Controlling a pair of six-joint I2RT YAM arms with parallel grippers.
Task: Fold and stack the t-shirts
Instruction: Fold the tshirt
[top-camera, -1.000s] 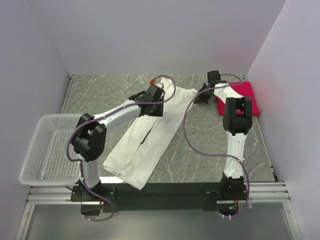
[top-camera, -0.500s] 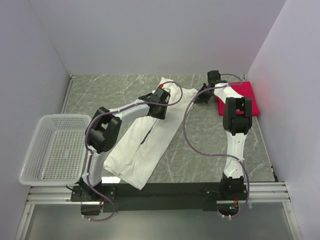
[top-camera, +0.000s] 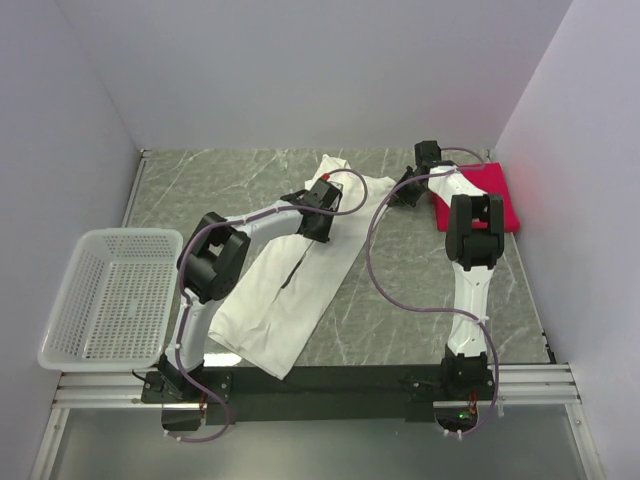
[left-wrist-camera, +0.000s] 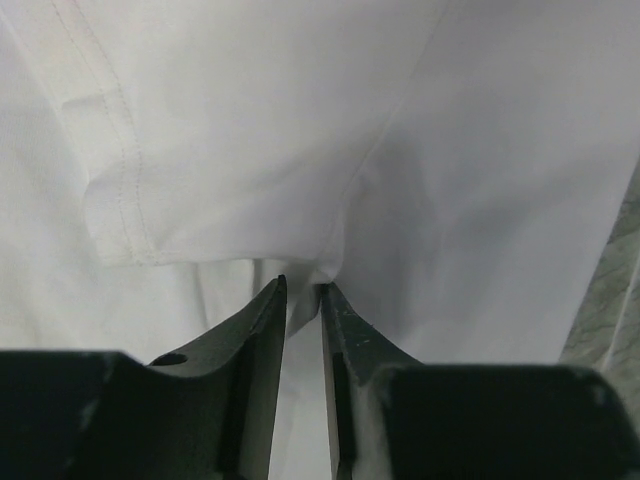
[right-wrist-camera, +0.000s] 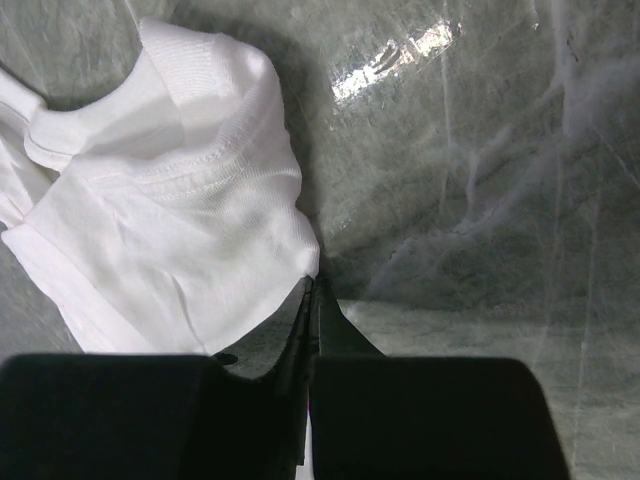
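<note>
At mid-frame in the top view, the left tool (left-wrist-camera: 302, 288) has edged lower right and narrowed, pinching a ridge of the white t-shirt (top-camera: 290, 290), which lies diagonally across the surface (top-camera: 220, 185). The right tool (right-wrist-camera: 310, 285) stays clenched at its shoulder, and the folded red t-shirt (top-camera: 497, 190) lies upper right.

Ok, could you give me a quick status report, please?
Left gripper pinching white cloth t-shirt; right gripper shut on its corner. Red folded t-shirt far right. Nothing obstructing.
</note>
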